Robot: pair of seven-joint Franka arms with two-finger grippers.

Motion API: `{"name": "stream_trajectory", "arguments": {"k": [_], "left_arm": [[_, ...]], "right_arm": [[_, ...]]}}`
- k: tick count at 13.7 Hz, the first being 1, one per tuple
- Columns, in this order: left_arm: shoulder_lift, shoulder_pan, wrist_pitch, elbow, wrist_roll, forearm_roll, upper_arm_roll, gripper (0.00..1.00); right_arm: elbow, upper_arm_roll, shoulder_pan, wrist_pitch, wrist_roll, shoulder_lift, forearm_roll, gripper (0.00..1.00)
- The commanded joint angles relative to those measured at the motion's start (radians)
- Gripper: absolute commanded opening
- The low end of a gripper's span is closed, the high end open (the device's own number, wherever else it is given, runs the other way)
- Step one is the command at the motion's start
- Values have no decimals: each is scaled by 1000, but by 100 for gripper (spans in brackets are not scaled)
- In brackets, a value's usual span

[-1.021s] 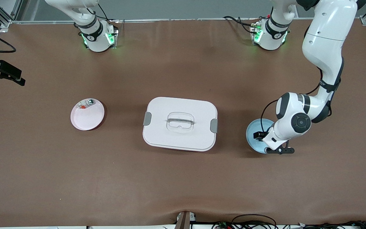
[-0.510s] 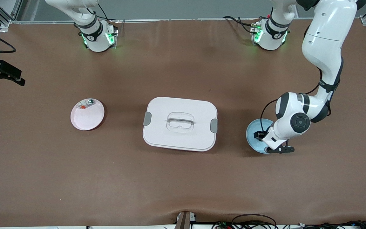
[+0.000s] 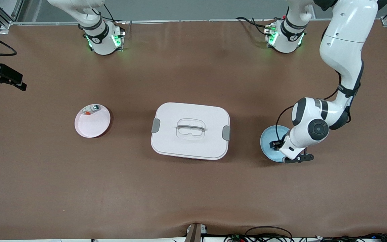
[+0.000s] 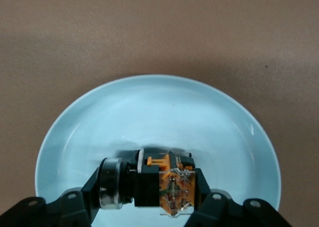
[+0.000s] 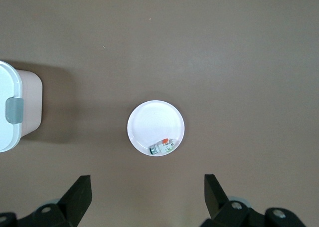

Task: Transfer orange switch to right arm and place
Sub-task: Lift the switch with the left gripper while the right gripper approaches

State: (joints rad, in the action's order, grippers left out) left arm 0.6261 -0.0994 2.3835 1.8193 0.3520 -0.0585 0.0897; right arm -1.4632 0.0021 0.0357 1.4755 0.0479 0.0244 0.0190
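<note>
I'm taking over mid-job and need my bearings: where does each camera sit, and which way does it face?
Front view: high across the table, facing both bases; shows both arms, the box and two plates.
Left wrist view: on the left arm, looking down at the blue plate; left gripper fingers clamp the orange switch.
Right wrist view: high on the right arm, looking down at the white plate; right gripper open.
Shared: front and right wrist views both show the white plate and box.

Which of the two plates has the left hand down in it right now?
The light blue plate at the left arm's end, where the left hand grips the orange switch; the pink plate holds only a whitish part.
</note>
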Motion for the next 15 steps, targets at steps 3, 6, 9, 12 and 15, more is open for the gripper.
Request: {"name": "stream_trajectory", "arguments": {"k": [3,6,9,12,15], "left_arm": [[-178,7,-240,6,113,-18,4,17],[-294,7,-390,-15,125,17,28,17],[-367,1,-614,-148,174,161,50,17],[-367,-2,-743,-319,405,213,143,17],[-361,-6,-738,-379,686,281,263,17]], "right_arm": [[-5,6,13,0,3,-4,-1,100],[7,4,13,-9,0,-6,-1,100],[0,2,15,-10,1,11,-2,100],[-2,1,16,-12,7,22,-13,100],[0,2,15,-47,-2,20,-1,100]]}}
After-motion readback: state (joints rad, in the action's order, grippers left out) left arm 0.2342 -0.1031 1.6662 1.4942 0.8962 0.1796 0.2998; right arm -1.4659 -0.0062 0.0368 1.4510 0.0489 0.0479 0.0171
